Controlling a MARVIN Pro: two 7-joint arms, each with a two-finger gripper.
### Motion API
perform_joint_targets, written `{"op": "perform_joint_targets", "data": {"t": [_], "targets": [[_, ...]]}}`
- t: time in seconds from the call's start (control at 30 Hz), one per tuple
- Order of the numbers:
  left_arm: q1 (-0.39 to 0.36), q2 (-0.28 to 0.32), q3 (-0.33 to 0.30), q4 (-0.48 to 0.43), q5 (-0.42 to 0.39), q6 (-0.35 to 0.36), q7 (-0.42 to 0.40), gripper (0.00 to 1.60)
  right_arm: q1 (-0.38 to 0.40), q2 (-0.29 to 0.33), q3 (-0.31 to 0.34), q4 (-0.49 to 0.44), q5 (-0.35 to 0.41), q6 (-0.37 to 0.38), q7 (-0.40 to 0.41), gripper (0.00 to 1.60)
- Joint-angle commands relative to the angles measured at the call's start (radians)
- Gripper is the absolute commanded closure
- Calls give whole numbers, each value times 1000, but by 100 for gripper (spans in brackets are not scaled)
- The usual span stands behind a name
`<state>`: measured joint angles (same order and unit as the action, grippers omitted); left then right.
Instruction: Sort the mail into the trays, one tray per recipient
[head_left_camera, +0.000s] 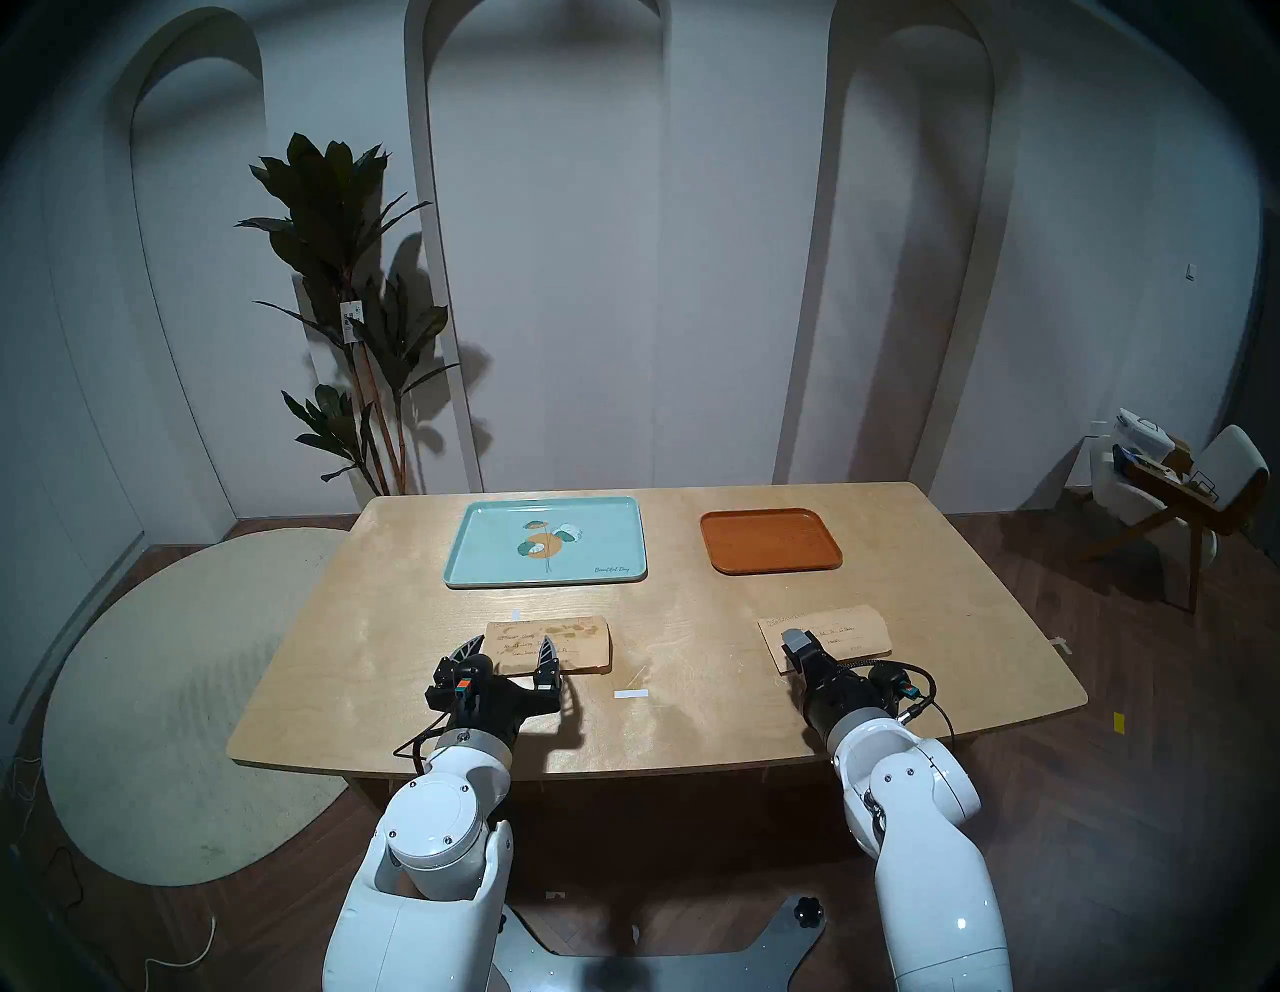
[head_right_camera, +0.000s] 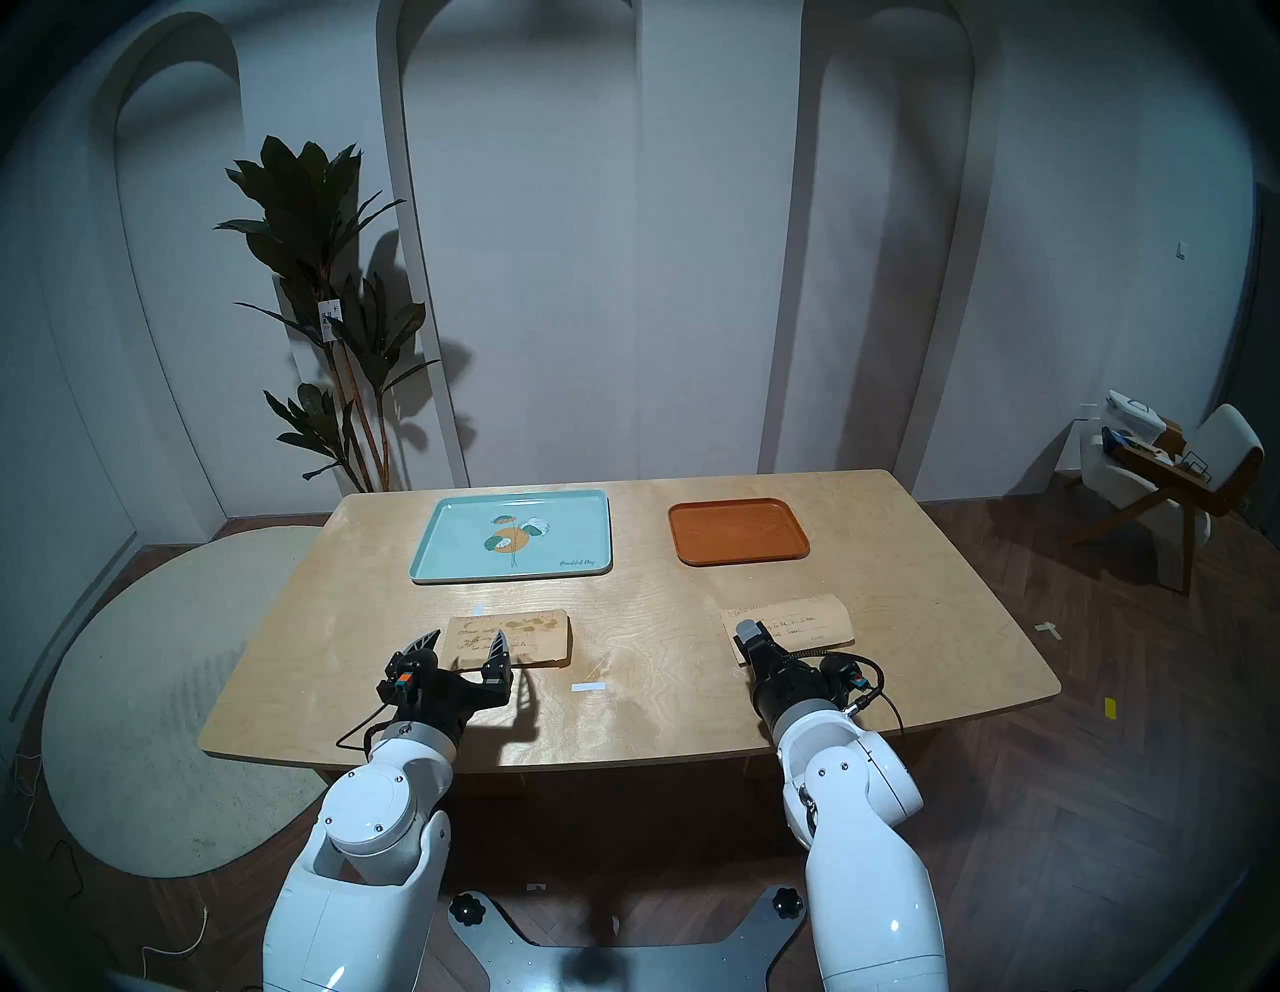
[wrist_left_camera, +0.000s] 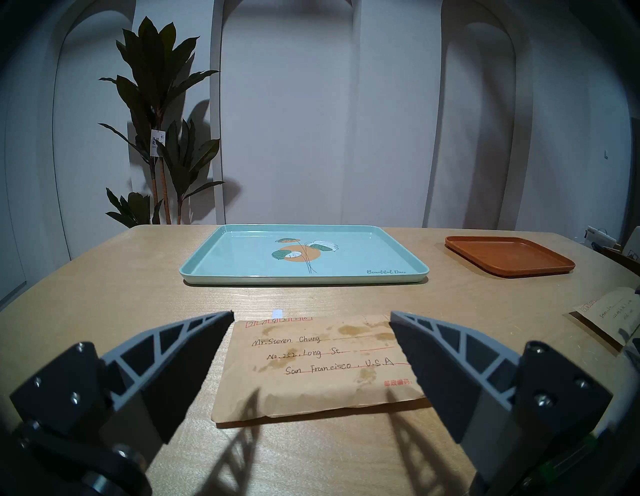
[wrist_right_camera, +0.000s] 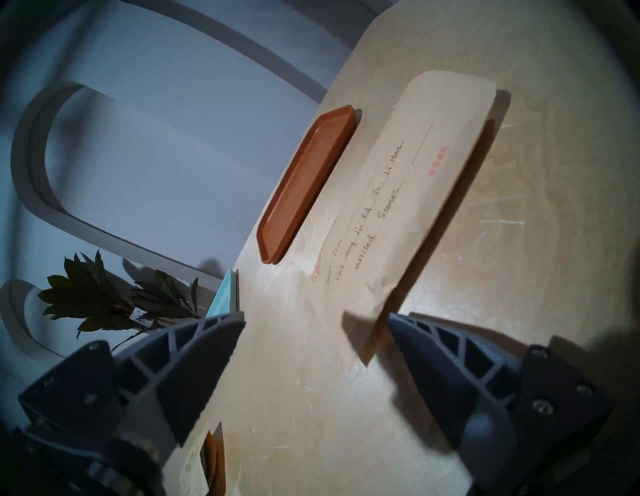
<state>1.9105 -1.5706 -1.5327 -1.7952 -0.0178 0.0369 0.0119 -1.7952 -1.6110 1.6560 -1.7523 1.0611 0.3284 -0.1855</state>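
While both grippers stand wide open and empty, left gripper (head_left_camera: 509, 650) hovers over the blotched envelope (head_left_camera: 585, 641); right gripper (wrist_right_camera: 317, 324) nears the plain envelope (head_left_camera: 841, 627). Mint tray (head_left_camera: 485, 554) at eleven o'clock and orange-brown tray (head_left_camera: 769, 544) at one o'clock sit on the plywood table (head_left_camera: 692, 713). Arched white wall panels (head_left_camera: 547, 242) and a potted plant (head_left_camera: 346, 277) stand behind.

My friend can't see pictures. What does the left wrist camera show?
A stained tan envelope addressed to Mr. Steven Chung lies on a wooden table, between the open left gripper fingers. Behind it sit a mint-teal tray and an orange-brown tray.
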Motion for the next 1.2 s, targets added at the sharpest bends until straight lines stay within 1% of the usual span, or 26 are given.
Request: {"op": "perform_joint_targets", "data": {"t": [0.0,0.43,0.47,0.5,0.53,0.77,0.87,0.93,0.97,1.0,1.03,1.07,1.17], "targets": [[-5,0,0,-19,1,-4,1,0,64,-7,20,111,60,56,-53,0],[-5,0,0,-18,1,-4,1,0,118,-5,51,203,121,75,-90,0],[-5,0,0,-18,1,-4,1,0,122,-5,52,209,123,76,-93,94],[-5,0,0,-18,1,-4,1,0,127,-5,54,215,131,75,-99,121],[-6,0,0,-18,1,-4,1,0,131,-5,56,221,137,76,-101,160],[-5,0,0,-18,1,-4,1,0,140,-5,54,218,139,86,-123,160],[-5,0,0,-18,1,-4,1,0,139,-1,41,207,121,84,-128,160],[-5,0,0,-18,1,-4,1,0,129,-3,30,184,105,79,-144,160],[-5,0,0,-18,1,-4,1,0,112,-3,20,157,87,73,-148,132],[-5,0,0,-18,1,-4,1,0,95,-3,12,132,80,71,-150,54],[-5,0,0,-18,1,-4,1,0,65,-3,3,98,71,65,-138,2],[-5,0,0,-18,1,-4,1,0,44,-3,-3,73,73,63,-142,0],[-6,0,0,-16,0,-5,1,0,37,-5,-13,63,82,99,-156,0]]}}
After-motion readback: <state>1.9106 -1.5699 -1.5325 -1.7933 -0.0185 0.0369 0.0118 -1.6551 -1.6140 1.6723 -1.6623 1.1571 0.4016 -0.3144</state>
